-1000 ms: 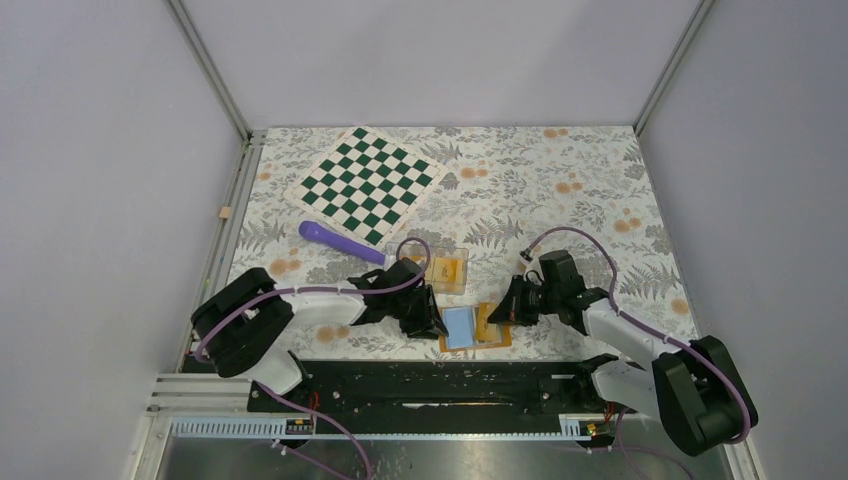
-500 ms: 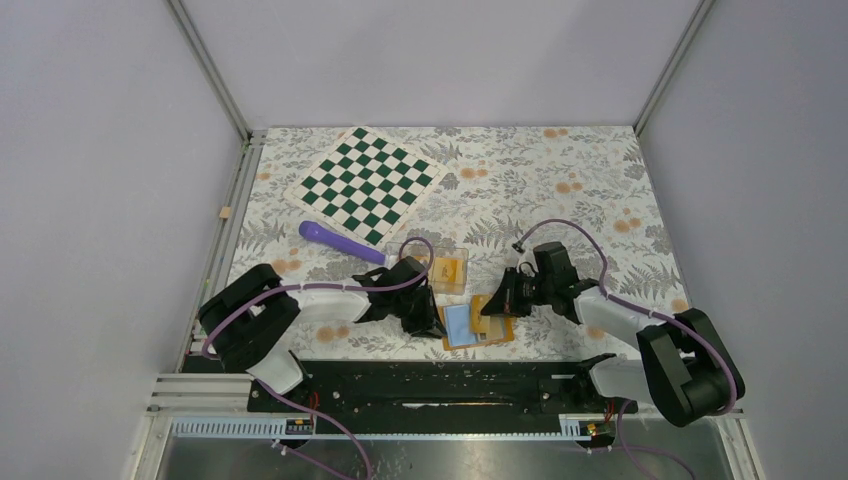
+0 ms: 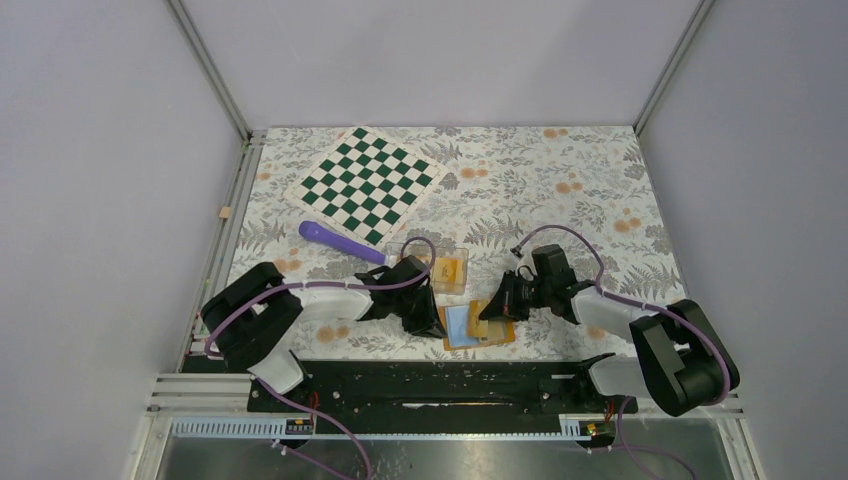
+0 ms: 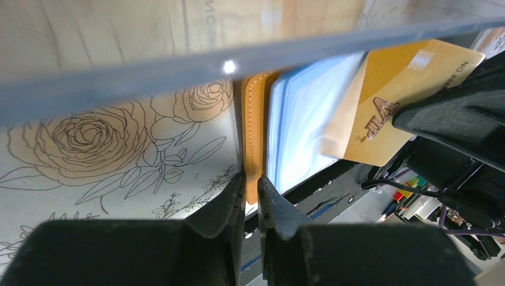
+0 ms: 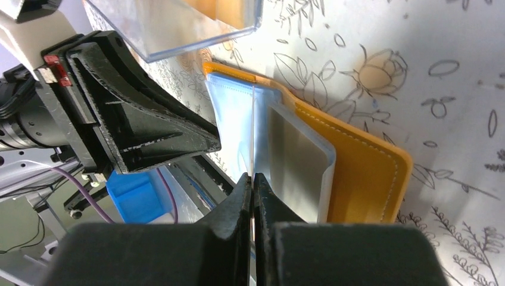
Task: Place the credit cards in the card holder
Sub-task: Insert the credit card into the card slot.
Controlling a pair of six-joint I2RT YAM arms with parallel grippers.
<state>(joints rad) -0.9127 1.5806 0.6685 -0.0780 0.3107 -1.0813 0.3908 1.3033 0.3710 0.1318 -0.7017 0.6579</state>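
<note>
The gold plastic credit card (image 4: 393, 89), likely stiff and slippery, is pinched edge-on by the closed right gripper (image 5: 252, 179). The orange folding card holder (image 5: 363, 167), judged light and floppy, is clamped at its stitched rim by the left gripper (image 4: 251, 182).

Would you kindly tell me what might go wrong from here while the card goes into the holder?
The left pincer grips only the thin orange edge of the card holder, so a push from the card may pull it loose. The credit card in the right pincer lies at an angle to the blue pocket; its corner may catch instead of sliding in.
</note>
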